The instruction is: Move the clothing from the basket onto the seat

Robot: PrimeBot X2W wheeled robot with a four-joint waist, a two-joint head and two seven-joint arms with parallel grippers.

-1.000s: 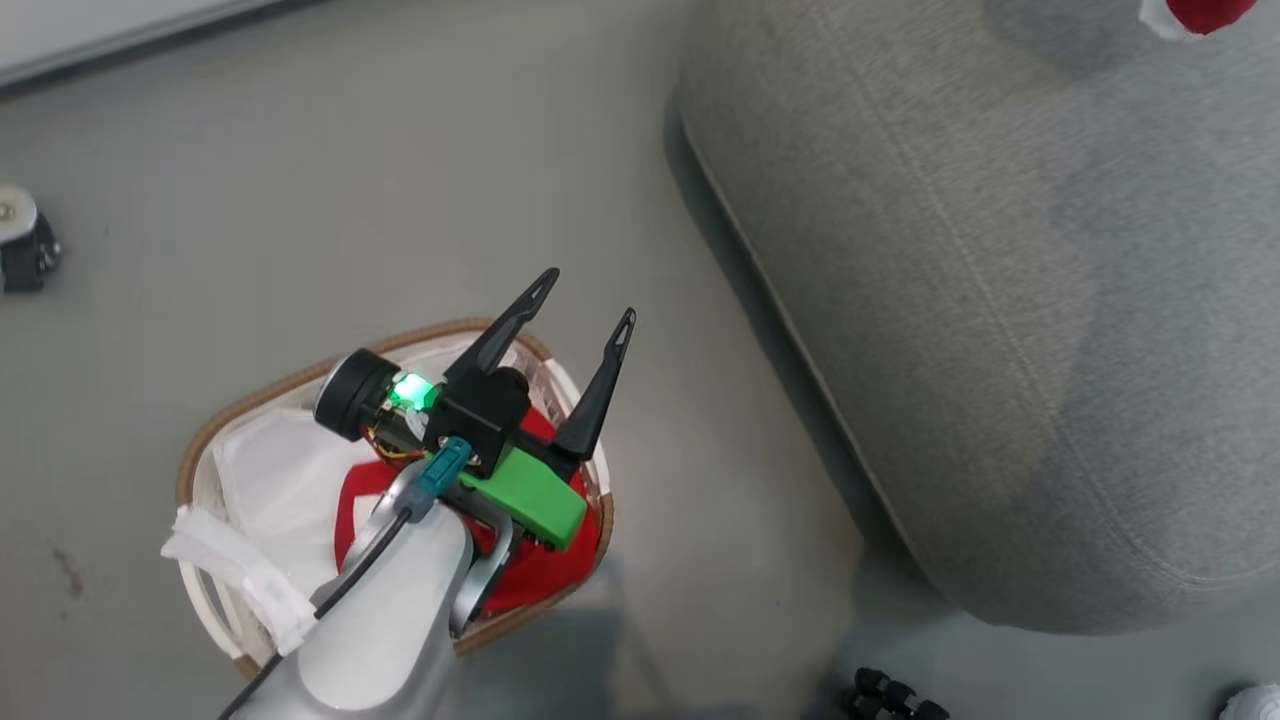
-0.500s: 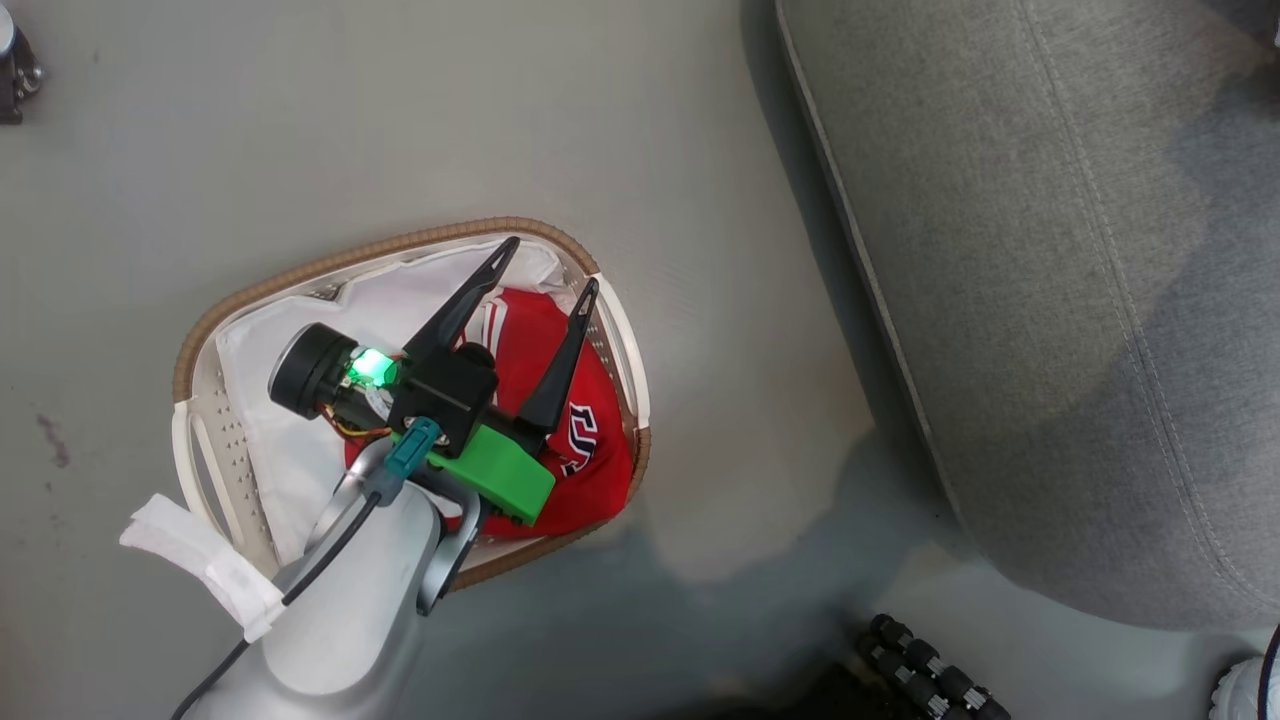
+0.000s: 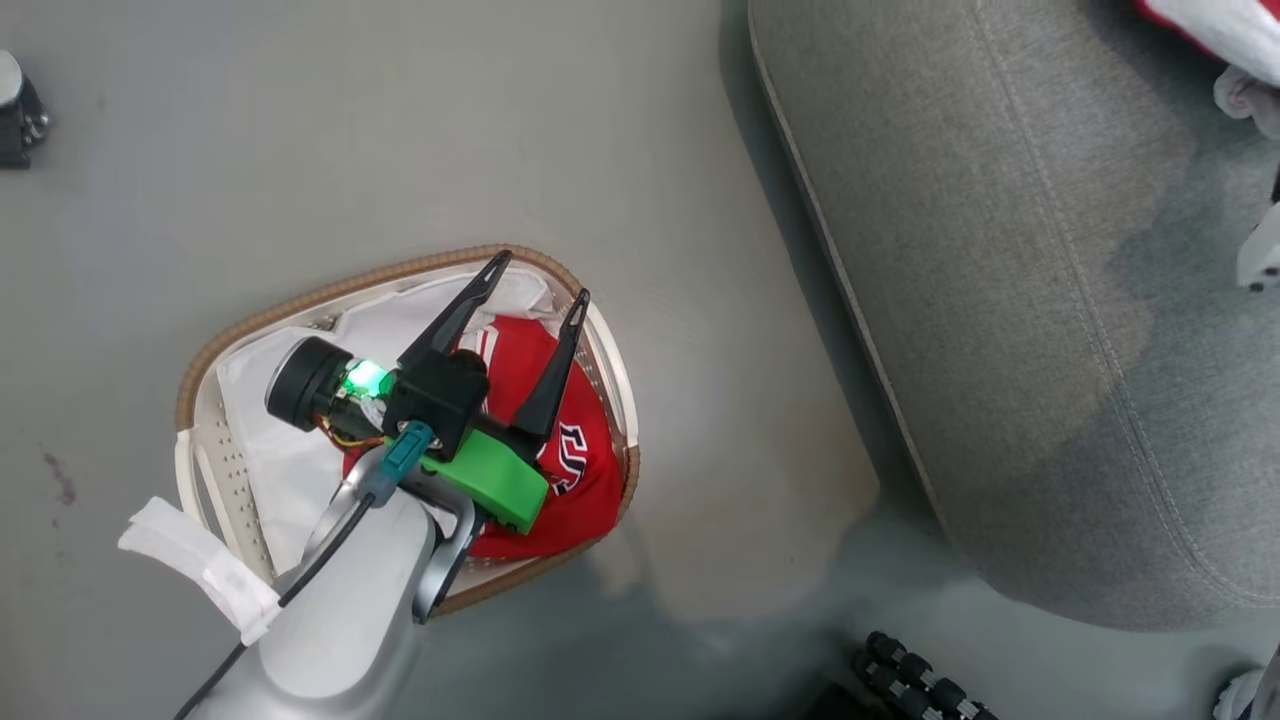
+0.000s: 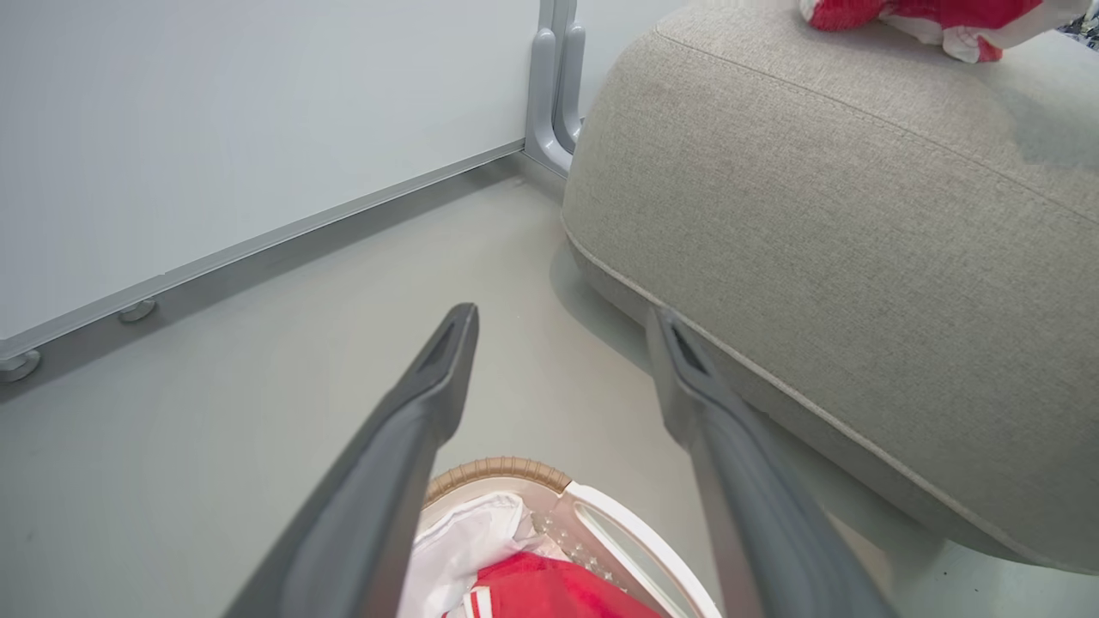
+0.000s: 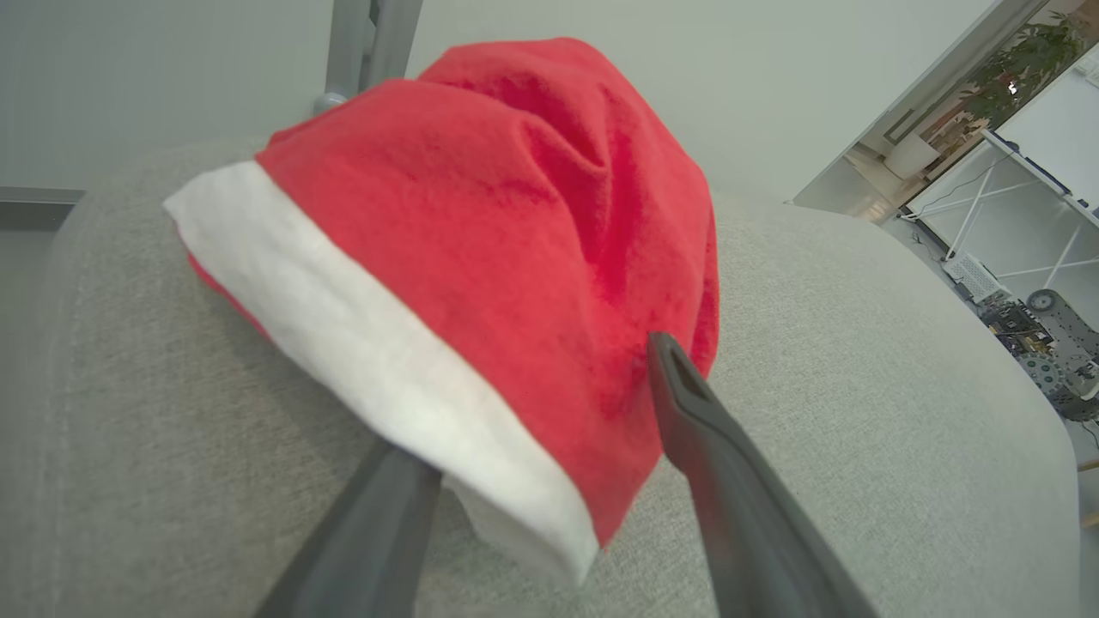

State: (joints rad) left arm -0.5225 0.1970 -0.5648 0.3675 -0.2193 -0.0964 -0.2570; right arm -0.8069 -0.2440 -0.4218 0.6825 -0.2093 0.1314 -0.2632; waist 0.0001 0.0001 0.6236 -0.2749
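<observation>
The basket (image 3: 215, 345), oval with a brown woven rim, stands on the grey floor left of the seat (image 3: 1000, 300). A red jersey (image 3: 585, 475) with dark numerals lies in the basket's right half on the white liner (image 3: 290, 450). My left gripper (image 3: 540, 280) hangs open above it, fingertips over the far rim (image 4: 498, 468), nothing between them (image 4: 562, 318). A second red piece with a broad white band (image 5: 481, 257) rests on the seat (image 5: 859, 360). My right gripper (image 5: 549, 378) is open around its edge; the fabric covers the left fingertip.
A dark caster (image 3: 15, 120) sits at the far left on the floor, and black ridged parts (image 3: 920, 680) lie near the seat's front corner. A white tag hangs on my left arm's cable. A wall with a metal rail (image 4: 258, 240) runs beyond the basket.
The head camera has shifted, so the whole picture moved. My left gripper's tips, earlier past the basket's far rim, now sit over it, still open. More of the jersey's numerals shows.
</observation>
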